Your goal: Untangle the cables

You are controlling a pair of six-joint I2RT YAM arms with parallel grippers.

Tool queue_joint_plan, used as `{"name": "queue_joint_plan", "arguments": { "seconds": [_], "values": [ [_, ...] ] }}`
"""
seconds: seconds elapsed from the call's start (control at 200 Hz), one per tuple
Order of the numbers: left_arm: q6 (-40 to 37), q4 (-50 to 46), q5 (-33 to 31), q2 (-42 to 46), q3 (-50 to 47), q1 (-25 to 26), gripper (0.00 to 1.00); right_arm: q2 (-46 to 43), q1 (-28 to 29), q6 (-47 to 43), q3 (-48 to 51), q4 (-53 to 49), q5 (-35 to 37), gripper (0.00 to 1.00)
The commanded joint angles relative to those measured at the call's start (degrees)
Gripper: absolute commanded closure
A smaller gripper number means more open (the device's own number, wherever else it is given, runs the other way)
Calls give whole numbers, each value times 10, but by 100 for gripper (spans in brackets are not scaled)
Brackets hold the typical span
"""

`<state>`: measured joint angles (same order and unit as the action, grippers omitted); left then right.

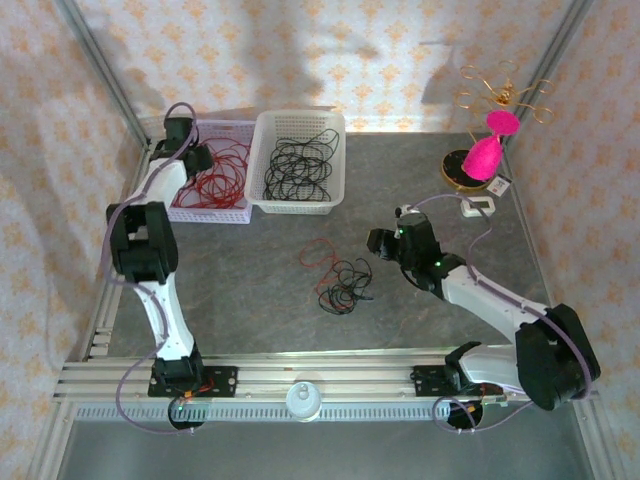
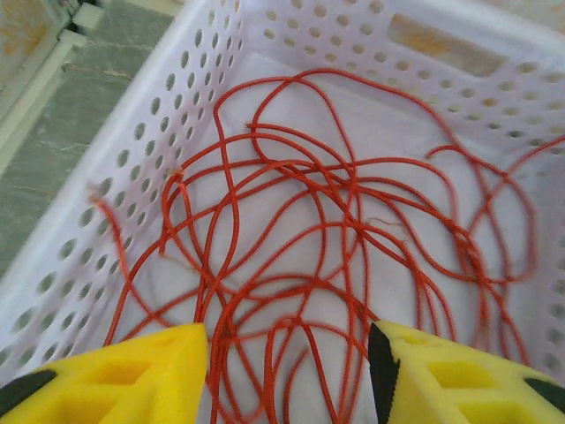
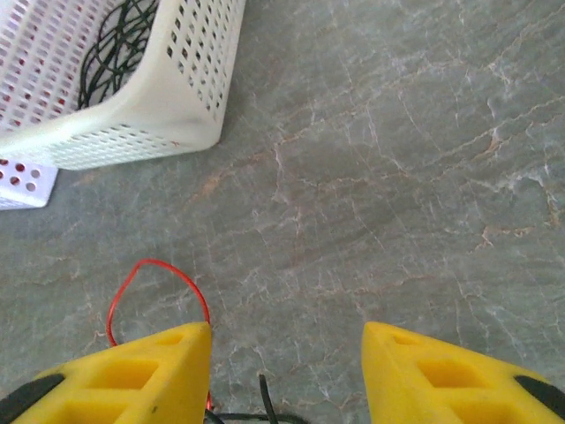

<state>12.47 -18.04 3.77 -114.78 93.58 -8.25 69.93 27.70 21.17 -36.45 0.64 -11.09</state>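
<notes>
Cables (image 1: 345,283) lie knotted on the grey table (image 1: 250,290), black coils with a red loop (image 3: 144,262) trailing toward the baskets. The right gripper (image 3: 287,353) hovers just beside the knot, fingers spread and empty. The left gripper (image 2: 287,353) hangs inside the lilac basket (image 2: 132,177), jaws apart and holding nothing, above loose red wires (image 2: 335,230). The white basket (image 1: 292,207) beside it holds black wires (image 1: 298,165).

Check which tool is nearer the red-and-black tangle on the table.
Right. The right tool hovers just beside the tangle, on its right; the left tool is far off, over the lilac basket at back left.
</notes>
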Motion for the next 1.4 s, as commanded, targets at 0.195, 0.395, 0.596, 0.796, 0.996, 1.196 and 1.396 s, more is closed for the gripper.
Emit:
{"name": "queue_joint_plan", "arguments": {
  "seconds": [0.195, 0.395, 0.596, 0.796, 0.996, 1.196, 1.396],
  "values": [
    [57, 129, -14, 377, -387, 108, 42, 31, 40, -42, -69, -130, 9, 51],
    [122, 165, 32, 517, -581, 235, 41, 98, 85, -112, -123, -110, -23, 51],
    [139, 150, 73, 597, -669, 276, 43, 215, 88, -178, -200, -69, -54, 51],
    [129, 141, 62, 626, -674, 276, 43, 287, 88, -188, -228, -26, -36, 52],
    [126, 163, 68, 616, -673, 277, 42, 319, 93, -149, -202, 14, -36, 53],
    [126, 181, 81, 591, -673, 277, 42, 356, 109, -117, -194, 56, -36, 64],
    [131, 183, 74, 596, -675, 276, 42, 378, 121, -109, -210, 56, -20, 81]
  ]
}}
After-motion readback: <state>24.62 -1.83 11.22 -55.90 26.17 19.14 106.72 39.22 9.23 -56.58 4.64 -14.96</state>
